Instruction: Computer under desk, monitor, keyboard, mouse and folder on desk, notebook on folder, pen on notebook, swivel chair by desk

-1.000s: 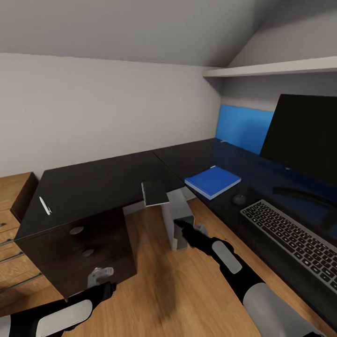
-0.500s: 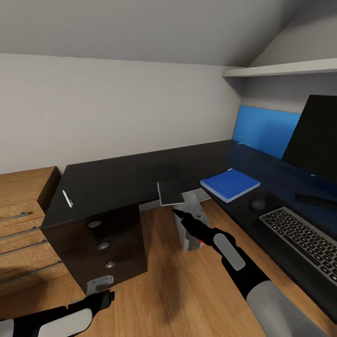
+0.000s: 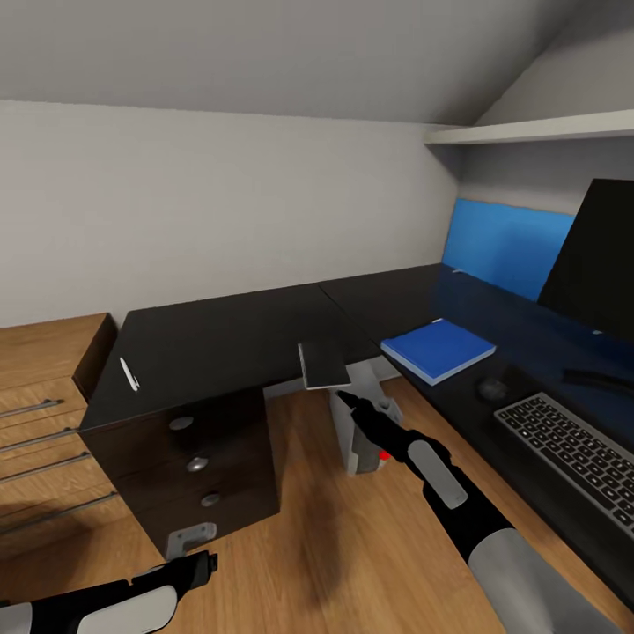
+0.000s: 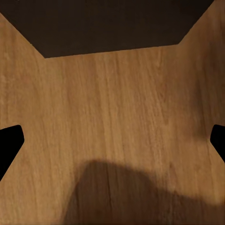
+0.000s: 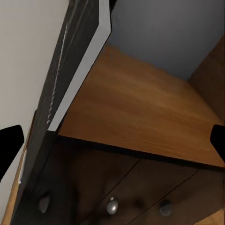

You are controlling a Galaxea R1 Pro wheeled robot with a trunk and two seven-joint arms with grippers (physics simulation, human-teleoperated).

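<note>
Far to my left stands a light-wood drawer unit [image 3: 40,423] with long metal handles. My left gripper [image 3: 190,539] hangs low over the wooden floor [image 3: 335,546], just in front of the bottom of the desk's drawer block [image 3: 198,462]; in my left wrist view its two dark fingertips [image 4: 9,143] sit wide apart at the edges with bare floor between them, so those fingers are released and carry nothing. On the near wing of the black desk [image 3: 220,339], close to its left edge, lies the white pen [image 3: 129,373], and below it the drawers show three round silver knobs.

The dark notebook [image 3: 323,364] juts out over the inner corner of the desk top, white page edges facing me. Whether it rests on the top I cannot tell. My right gripper [image 3: 345,401] reaches up just beneath its near edge. In my right wrist view the notebook [image 5: 70,79] shows edge-on, close and tilted, and my fingertips [image 5: 9,140] stand far apart at either side: spread, not clenched on anything.

Behind that arm, the grey computer [image 3: 357,440] stands on the floor under the desk. Further right, the blue folder [image 3: 438,350] lies flat on the desk, then the mouse [image 3: 492,388], the keyboard [image 3: 577,462] and the monitor [image 3: 592,260], with the blue wall panel [image 3: 506,246] behind.
</note>
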